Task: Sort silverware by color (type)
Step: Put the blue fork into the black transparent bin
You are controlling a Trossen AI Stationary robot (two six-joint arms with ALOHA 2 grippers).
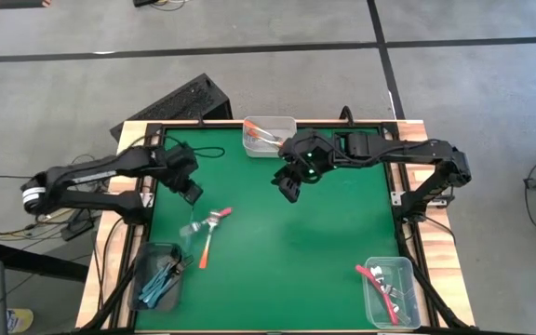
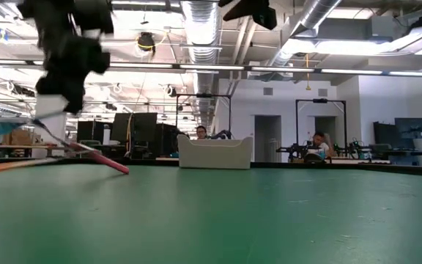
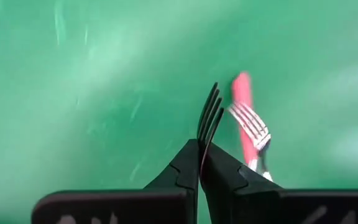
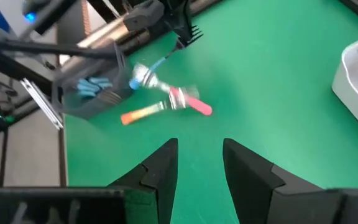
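A green mat covers the table, framed in black rails, on a grey floor; the low view looks past it into an open workshop where seated people show in the distance.

Loose silverware lies left of centre in the high view: a red-pink-handled fork and an orange-handled fork, close together. In the right wrist view the same cluster shows as an orange handle and a pink handle, beside the blue-handled fork in the left gripper.

The left gripper hovers just above and left of that cluster, clenched on a fork whose dark tines project past the closed fingertips.

Three clear bins hold sorted pieces: blue-handled forks in the lower-left bin, red-pink ones at the lower-right bin, with one handle overhanging its left rim, and orange ones in the top-centre bin.

The right gripper hangs above the mat, right of the top-centre bin's lower edge, fingers apart and empty.
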